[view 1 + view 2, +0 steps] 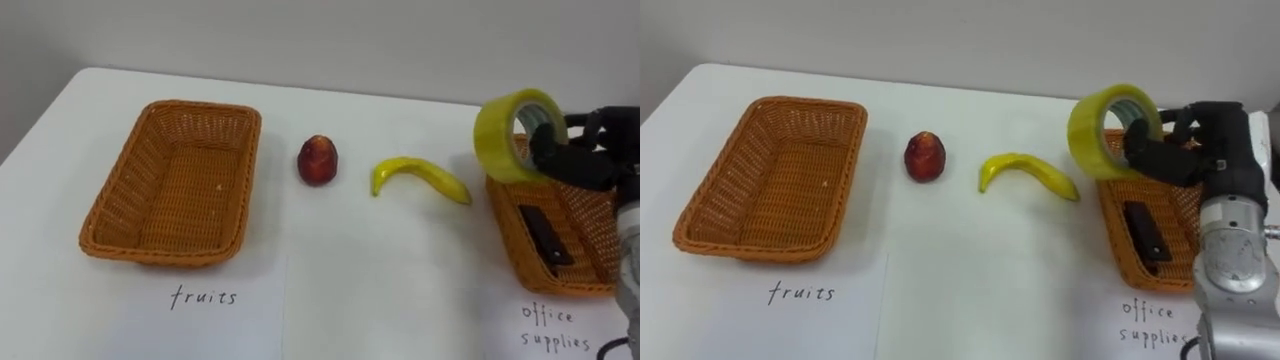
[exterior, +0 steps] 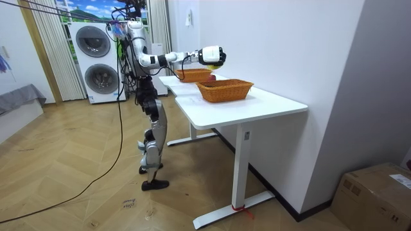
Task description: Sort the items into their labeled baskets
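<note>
My right hand [image 1: 1200, 150] [image 1: 585, 155] is shut on a yellow tape roll [image 1: 1110, 130] [image 1: 515, 134], held in the air above the left rim of the office supplies basket [image 1: 1120, 235] [image 1: 512, 235]. A dark flat object [image 1: 1147, 232] [image 1: 548, 237] lies inside that basket. A red apple [image 1: 926, 156] [image 1: 318, 160] and a yellow banana [image 1: 1025, 172] [image 1: 420, 178] lie on the white table between the two baskets. The fruits basket [image 1: 710, 210] [image 1: 120, 210] at the left holds nothing. In the room view the right hand [image 2: 210, 55] reaches out over the table.
Two paper sheets lie at the table's front, handwritten "fruits" [image 1: 800, 293] and "office supplies" [image 1: 1150, 322]. A wall runs close behind the table. In the room view the robot stands at the table's side, with washing machines [image 2: 96, 61] behind it and a cardboard box [image 2: 376, 192] on the floor.
</note>
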Robot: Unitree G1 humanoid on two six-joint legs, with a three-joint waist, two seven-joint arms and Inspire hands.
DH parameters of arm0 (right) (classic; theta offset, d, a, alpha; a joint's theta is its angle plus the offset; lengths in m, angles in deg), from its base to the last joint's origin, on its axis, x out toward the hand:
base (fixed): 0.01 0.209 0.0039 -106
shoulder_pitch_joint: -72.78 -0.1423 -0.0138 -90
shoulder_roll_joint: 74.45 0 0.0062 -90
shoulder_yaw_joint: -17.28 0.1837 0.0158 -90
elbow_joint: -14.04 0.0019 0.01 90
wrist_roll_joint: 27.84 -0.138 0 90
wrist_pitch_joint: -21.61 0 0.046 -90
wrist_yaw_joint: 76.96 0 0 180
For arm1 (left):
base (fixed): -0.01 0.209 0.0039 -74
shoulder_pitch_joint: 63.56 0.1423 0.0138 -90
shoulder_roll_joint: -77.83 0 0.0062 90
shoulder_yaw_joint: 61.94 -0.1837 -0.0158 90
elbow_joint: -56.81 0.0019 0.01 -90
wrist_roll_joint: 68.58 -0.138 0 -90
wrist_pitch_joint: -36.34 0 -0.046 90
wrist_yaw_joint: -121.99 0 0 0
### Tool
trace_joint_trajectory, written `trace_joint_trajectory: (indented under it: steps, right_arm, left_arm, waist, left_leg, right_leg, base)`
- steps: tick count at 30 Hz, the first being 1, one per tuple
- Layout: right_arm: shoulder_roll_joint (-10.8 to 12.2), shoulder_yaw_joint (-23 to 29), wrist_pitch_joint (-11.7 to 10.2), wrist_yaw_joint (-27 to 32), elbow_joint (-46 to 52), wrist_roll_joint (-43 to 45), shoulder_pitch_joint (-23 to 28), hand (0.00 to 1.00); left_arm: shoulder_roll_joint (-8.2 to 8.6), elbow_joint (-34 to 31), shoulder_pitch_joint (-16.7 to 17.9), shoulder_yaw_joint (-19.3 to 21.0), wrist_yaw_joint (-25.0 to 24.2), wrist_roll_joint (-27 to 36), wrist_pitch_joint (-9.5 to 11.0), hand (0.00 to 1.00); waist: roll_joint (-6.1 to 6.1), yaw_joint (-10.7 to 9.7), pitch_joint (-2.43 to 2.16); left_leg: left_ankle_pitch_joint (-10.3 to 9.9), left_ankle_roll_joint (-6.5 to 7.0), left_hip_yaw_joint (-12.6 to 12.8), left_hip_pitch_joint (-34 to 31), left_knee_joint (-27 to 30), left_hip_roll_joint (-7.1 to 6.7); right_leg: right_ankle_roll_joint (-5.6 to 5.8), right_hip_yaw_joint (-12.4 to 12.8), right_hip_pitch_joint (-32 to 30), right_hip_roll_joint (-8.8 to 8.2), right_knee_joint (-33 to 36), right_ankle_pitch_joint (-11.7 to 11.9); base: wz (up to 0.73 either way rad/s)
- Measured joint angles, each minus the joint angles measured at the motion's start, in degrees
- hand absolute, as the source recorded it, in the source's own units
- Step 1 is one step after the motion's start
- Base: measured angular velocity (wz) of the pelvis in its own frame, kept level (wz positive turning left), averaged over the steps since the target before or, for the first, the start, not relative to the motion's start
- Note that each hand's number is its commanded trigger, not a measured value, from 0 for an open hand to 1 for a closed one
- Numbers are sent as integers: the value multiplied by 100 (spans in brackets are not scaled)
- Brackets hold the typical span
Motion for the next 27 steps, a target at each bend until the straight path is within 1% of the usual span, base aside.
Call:
trace_joint_trajectory:
  steps: [3, 5, 7, 10, 15, 18, 22, 27]
  right_arm:
    - [-18, 76, -14, 47, -4, -210, 212, 100]
    - [-18, 108, -14, 75, -9, -302, 332, 100]
    - [-18, 112, -10, 115, -28, -388, 414, 100]
    - [-18, 121, -9, 160, -42, -385, 416, 100]
    - [-19, 198, -1, 306, -108, -531, 415, 100]
    - [-19, 283, 110, 310, -140, -564, 416, 100]
    - [-29, 351, 125, 316, -205, -734, 415, 100]
    - [-31, 351, 125, 360, -312, -731, 417, 100]
  left_arm:
    - [-1, -13, -1, 40, -9, 1, -36, 0]
    - [0, -14, 0, 49, -24, 3, -68, 0]
    - [3, -14, 6, 49, -28, 3, -145, 0]
    - [5, -13, 11, 52, -31, 2, -171, 0]
    - [5, -3, 11, 56, -35, 14, -243, 0]
    - [15, 7, 14, 58, -35, 20, -285, 0]
    - [15, 6, 83, 58, -35, 65, -283, 0]
    - [16, 6, 95, 57, -35, 67, -263, 0]
  waist:
    - [-14, -2, -16]
    - [-14, -4, -17]
    - [-9, -18, -19]
    - [-12, -108, -24]
    - [-28, -153, -26]
    - [-39, -178, -24]
    - [-49, -208, -26]
    - [-70, -278, -30]
  left_leg:
    - [0, 0, 0, 3, -2, 1]
    - [0, 0, 21, 12, -7, 3]
    - [0, -1, 69, 68, -50, 8]
    - [0, 0, 92, 90, -82, 7]
    - [0, 0, 161, 110, -80, 10]
    - [0, 0, 182, 92, -83, 13]
    - [1, 1, 270, 90, -85, 21]
    - [1, 2, 318, 94, -74, 26]
  right_leg:
    - [0, -3, 1, -1, 6, 0]
    - [1, 7, -4, -3, 12, 0]
    - [1, 27, 4, -3, 22, 0]
    - [1, 47, 15, -5, 29, 0]
    - [1, 154, -6, 1, 48, 1]
    - [0, 189, -52, 5, 91, 0]
    - [0, 313, -104, 24, 110, 0]
    - [0, 348, -131, 30, 122, 0]
  base:
    - [0]
    - [-5]
    - [-10]
    - [-5]
    - [-8]
    - [-5]
    - [-11]
    - [-5]
